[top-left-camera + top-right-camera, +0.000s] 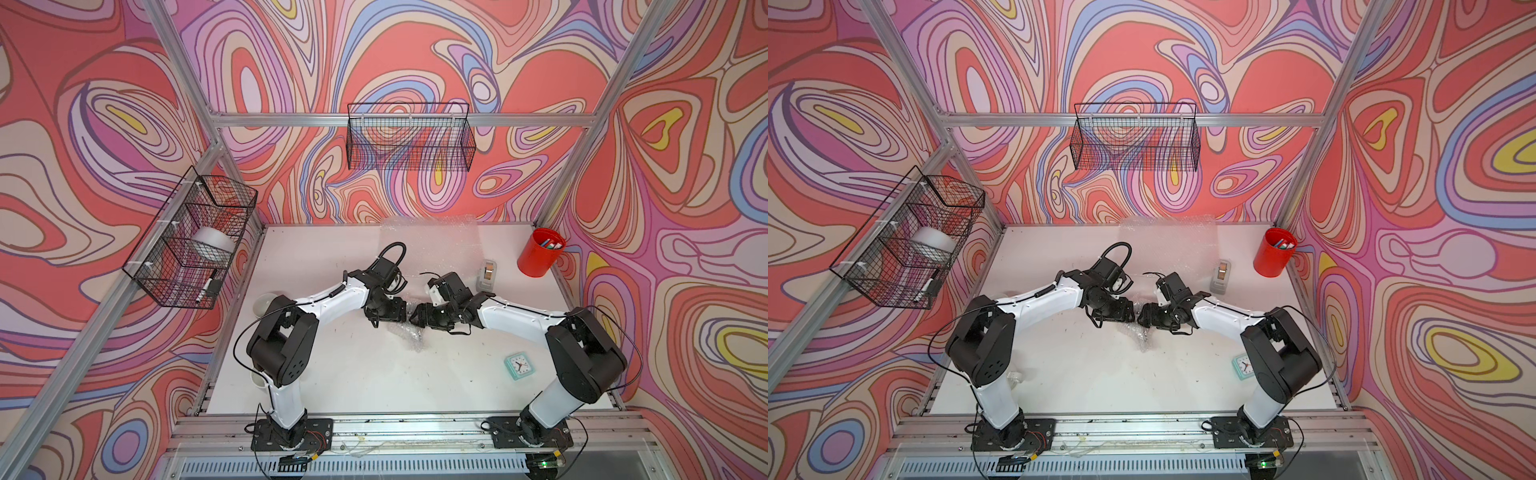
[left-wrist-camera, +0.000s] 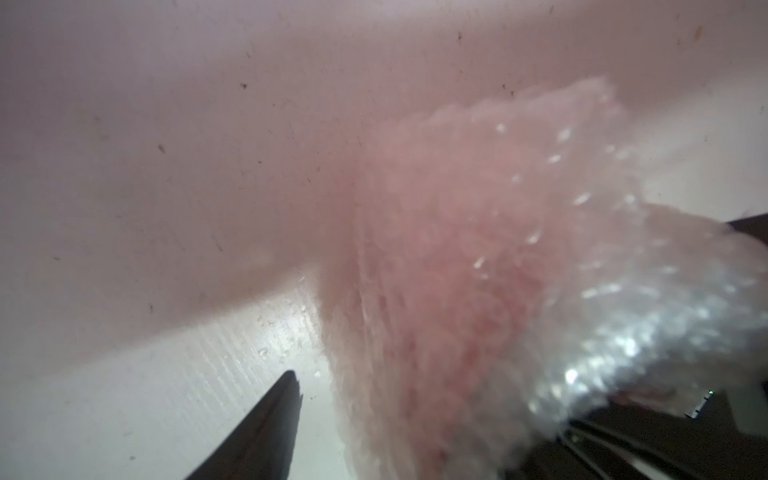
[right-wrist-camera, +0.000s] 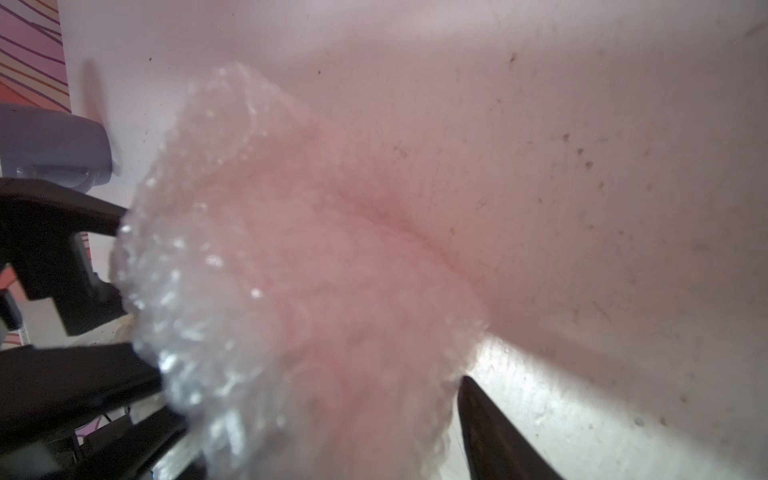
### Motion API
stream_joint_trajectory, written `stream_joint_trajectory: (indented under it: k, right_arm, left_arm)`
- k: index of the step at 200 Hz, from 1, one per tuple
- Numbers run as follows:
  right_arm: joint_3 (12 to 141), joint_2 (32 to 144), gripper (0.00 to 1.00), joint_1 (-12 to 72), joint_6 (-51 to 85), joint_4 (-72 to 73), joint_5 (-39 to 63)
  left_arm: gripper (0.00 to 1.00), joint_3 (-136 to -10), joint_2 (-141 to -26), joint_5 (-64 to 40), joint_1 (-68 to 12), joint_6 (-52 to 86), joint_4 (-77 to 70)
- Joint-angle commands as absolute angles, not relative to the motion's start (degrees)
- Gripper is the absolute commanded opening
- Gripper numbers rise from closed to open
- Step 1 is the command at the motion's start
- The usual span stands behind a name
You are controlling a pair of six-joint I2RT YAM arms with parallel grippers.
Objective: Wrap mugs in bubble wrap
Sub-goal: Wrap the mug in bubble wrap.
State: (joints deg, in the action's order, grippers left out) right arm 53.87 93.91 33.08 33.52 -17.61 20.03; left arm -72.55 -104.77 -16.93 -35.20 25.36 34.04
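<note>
Bubble wrap [image 1: 430, 239] showed in two places. One was flat sheeting against the back wall, and I could not tell how many sheets it was. The other was one crumpled bundle [image 1: 409, 336] at the middle of the bench [image 1: 353, 382]. Both wrist views showed a red tint through the bundle's wrap, but the shape inside was too blurred to make out.

Two mugs stood on the left arm's side of the bundle, both half hidden by that arm. One white mug [image 1: 263, 302] was by the elbow, and another white mug [image 1: 1017, 376] was nearer the base.

On the bundle's other side you had one red pen cup [image 1: 538, 253] in the far corner. One tape dispenser [image 1: 487, 275] stood between the pen cup and the bundle. One small clock [image 1: 518, 365] lay toward the front edge, its dial too small to read.

Two wire baskets hung on the walls. The back basket [image 1: 411, 143] hung beyond the bundle. The side basket [image 1: 166, 266] held one white roll [image 1: 214, 243] and one marker [image 1: 208, 286].

Your two tools stood nose to nose over the bundle. The left tool [image 1: 388, 320] had one finger [image 2: 266, 424] in view. It was clear of the wrap with bare bench between, so the jaws were spread and gripped nothing. The right tool [image 1: 417, 319] also showed one finger [image 3: 494, 436], right against the wrap's edge. Its other finger was hidden behind the bundle, so I cannot tell whether that tool was pinching.
</note>
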Motion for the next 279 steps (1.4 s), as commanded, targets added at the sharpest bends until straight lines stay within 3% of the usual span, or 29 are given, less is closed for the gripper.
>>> stream_joint_trajectory:
  k: [1, 41, 82, 136, 201, 279]
  right_arm:
    - [52.80, 89.40, 0.72, 32.99, 31.39, -19.04, 17.80]
    - [48.85, 80.37, 0.73, 34.54, 28.35, -20.75, 11.74]
    - [45.53, 74.16, 0.64, 41.38, 27.55, -21.69, 7.41]
    - [44.81, 76.55, 0.45, 42.87, 28.30, -17.73, 13.38]
    - [45.17, 78.93, 0.38, 43.02, 28.56, -15.20, 18.01]
    - [44.40, 78.87, 0.13, 43.06, 30.70, -13.62, 17.75]
  left_arm:
    - [0.69, -70.52, -108.73, -13.63, -35.33, 26.13, 35.37]
    - [0.69, -70.65, -108.95, -14.66, -35.33, 26.81, 34.65]
    - [0.69, -71.32, -109.49, -14.77, -35.33, 26.55, 35.18]
    - [0.69, -72.71, -110.52, -14.85, -35.31, 26.23, 35.81]
    - [0.69, -73.39, -111.24, -14.59, -35.42, 26.28, 36.30]
    - [0.66, -75.23, -113.51, -12.02, -36.30, 25.16, 38.44]
